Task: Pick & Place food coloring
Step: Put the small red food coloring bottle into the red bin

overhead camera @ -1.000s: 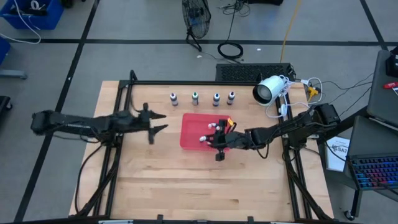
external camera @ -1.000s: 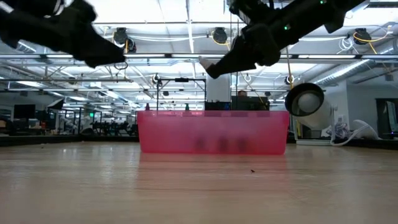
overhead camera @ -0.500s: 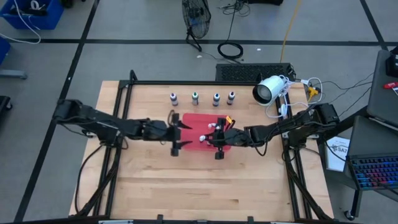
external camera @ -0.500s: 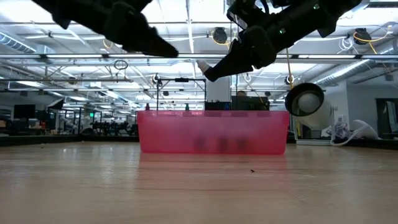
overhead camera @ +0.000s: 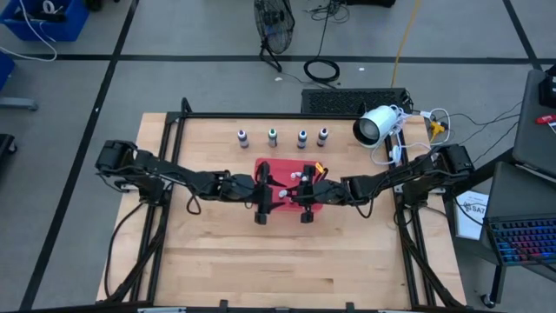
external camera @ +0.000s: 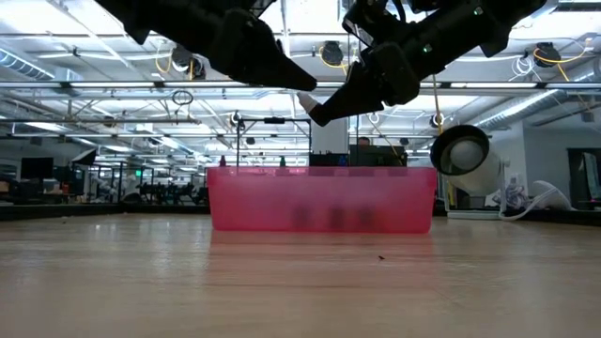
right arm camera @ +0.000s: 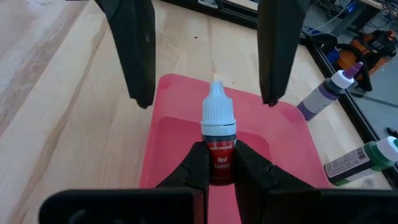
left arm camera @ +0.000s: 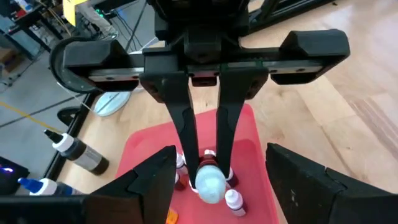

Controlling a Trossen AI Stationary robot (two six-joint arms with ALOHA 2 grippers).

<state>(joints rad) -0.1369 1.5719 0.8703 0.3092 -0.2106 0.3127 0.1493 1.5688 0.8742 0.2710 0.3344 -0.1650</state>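
Observation:
My right gripper [right arm camera: 217,152] is shut on a small red food coloring bottle [right arm camera: 218,134] with a white cap, above the pink tray [overhead camera: 271,167] at mid table. My left gripper [overhead camera: 272,193] is open and faces it from the table's left. Its fingers [right arm camera: 140,56] stand on either side of the cap, apart from it. At least three more small white-capped bottles [left arm camera: 234,202] lie in the tray. Several bigger bottles [overhead camera: 272,135] stand upright in a row on the table behind the tray. My right gripper pinches the bottle's red labelled body [right arm camera: 218,163] between its two fingers, just below the white cap [right arm camera: 219,109]. The fingers slant down from the table's right and lie along the bottle. The bottle is lifted clear over the tray, its cap pointing toward my left gripper.
A white lamp [overhead camera: 375,126] sits at the table's far right corner. A black frame rail [overhead camera: 287,116] runs along the far edge behind the bottle row. Bare wood [overhead camera: 278,261] lies between the tray and the near edge.
My left gripper has swept from the table's left side toward the right, up to the tray and my right gripper, rolling about its own axis as it went. My right gripper and the red bottle have kept still.

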